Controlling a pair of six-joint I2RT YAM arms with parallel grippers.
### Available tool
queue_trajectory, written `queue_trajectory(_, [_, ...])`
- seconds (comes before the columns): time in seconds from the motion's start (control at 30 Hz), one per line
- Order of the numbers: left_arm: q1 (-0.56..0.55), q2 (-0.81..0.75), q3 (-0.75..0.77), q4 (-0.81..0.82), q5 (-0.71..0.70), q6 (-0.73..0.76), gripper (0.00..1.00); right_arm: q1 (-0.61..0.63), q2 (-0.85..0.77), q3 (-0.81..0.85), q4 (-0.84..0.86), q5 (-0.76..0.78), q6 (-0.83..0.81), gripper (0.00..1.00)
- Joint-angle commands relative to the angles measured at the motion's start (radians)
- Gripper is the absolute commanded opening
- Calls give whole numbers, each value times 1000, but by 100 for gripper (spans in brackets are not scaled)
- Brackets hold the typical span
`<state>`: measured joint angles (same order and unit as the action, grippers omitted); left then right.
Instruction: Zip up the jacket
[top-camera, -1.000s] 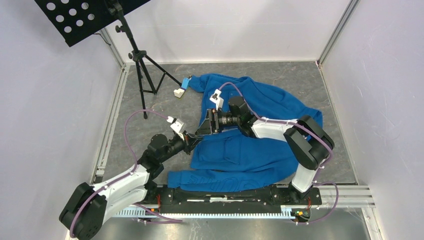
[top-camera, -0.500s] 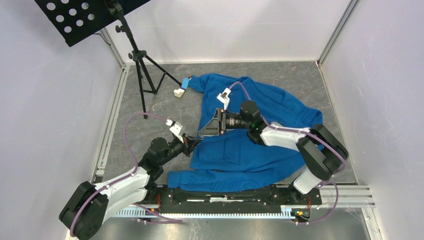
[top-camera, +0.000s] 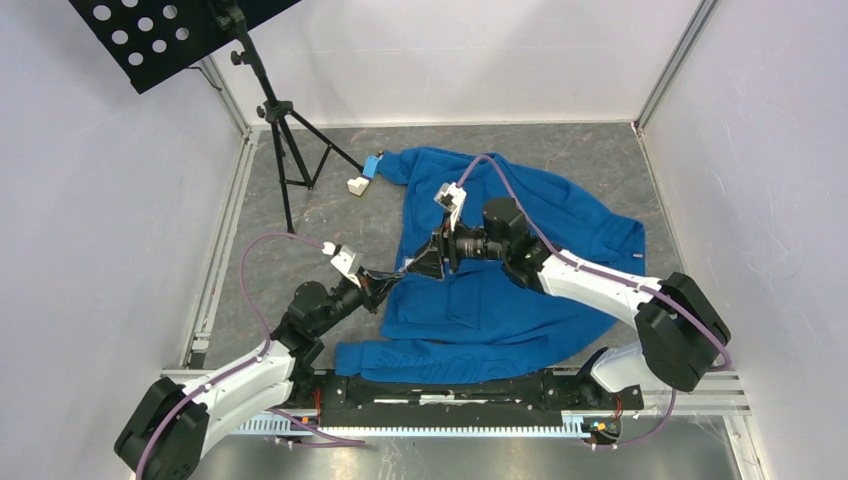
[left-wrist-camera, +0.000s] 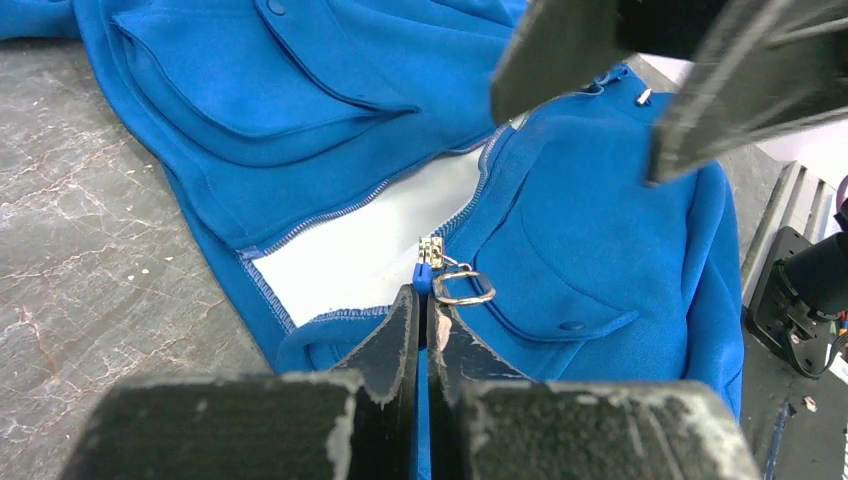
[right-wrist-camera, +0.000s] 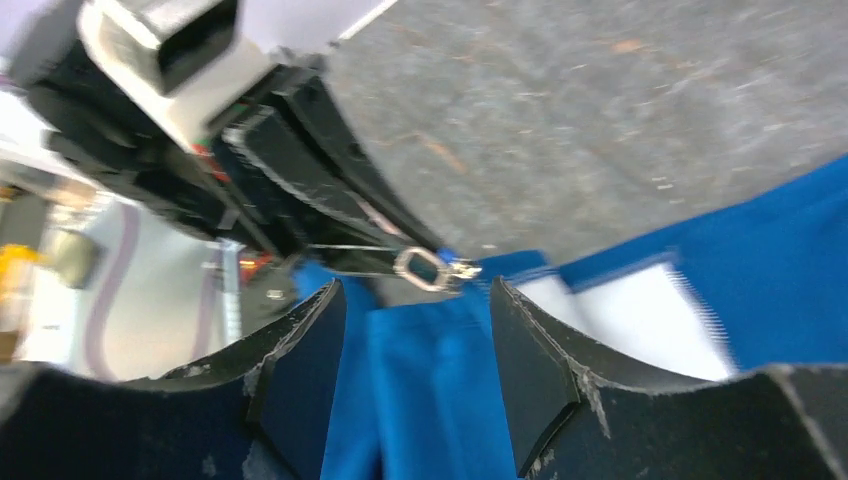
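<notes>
The bright blue jacket (top-camera: 520, 300) lies spread on the grey table, its front partly open and its white lining (left-wrist-camera: 350, 255) showing. My left gripper (left-wrist-camera: 424, 295) is shut on the bottom hem just below the silvery zipper slider (left-wrist-camera: 431, 250) and its ring pull (left-wrist-camera: 463, 288). In the top view the left gripper (top-camera: 385, 281) is at the jacket's left edge. My right gripper (right-wrist-camera: 416, 290) is open, with blue cloth between its jaws and the ring pull (right-wrist-camera: 422, 268) just beyond its tips. It hovers over the zipper, facing the left gripper (right-wrist-camera: 330, 215).
A black music stand on a tripod (top-camera: 285, 130) stands at the back left. A small white and blue object (top-camera: 365, 177) lies by the jacket's far sleeve. White walls with metal frame posts enclose the table. The arms' mounting rail (top-camera: 450, 390) runs along the near edge.
My right arm's elbow has swung out to the right and its gripper has moved up. My left gripper has kept its hold and shifted slightly left.
</notes>
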<state>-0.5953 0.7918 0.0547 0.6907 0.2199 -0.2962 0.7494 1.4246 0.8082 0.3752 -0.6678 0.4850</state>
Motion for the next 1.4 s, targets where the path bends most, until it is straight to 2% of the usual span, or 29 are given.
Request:
queue_trajectory(0.0, [0, -34, 18, 5, -4, 23, 2, 5, 5, 69, -169, 186, -373, 61])
queue_trajectory(0.07, [0, -39, 29, -24, -24, 15, 2, 5, 13, 57, -117, 165, -390, 62])
queue_trajectory(0.13, [0, -36, 42, -56, -34, -8, 2, 5, 30, 76, -127, 216, -384, 61])
queue_trajectory(0.3, [-1, -10, -29, 50, -56, -118, 2, 8, 96, 120, -109, 274, -396, 54])
queue_trajectory(0.43, [0, 3, -25, -25, -69, -155, 2, 8, 192, 205, -154, 377, -517, 50])
queue_trajectory(0.6, [-1, 9, -23, -94, -61, -246, 2, 8, 351, 354, -278, 454, -627, 52])
queue_trajectory(0.8, [0, 41, -37, -159, -14, -307, 2, 9, 444, 405, -288, 429, -657, 56])
queue_trajectory(0.97, [0, 59, -116, -17, -4, -311, 2, 10, 489, 417, -284, 420, -677, 56])
queue_trajectory(1.2, [0, 102, -113, 33, -6, -283, 2, 18, 549, 433, -286, 447, -691, 54])
queue_trajectory(1.37, [0, 118, -121, 59, -7, -282, 2, 31, 581, 427, -235, 494, -664, 57])
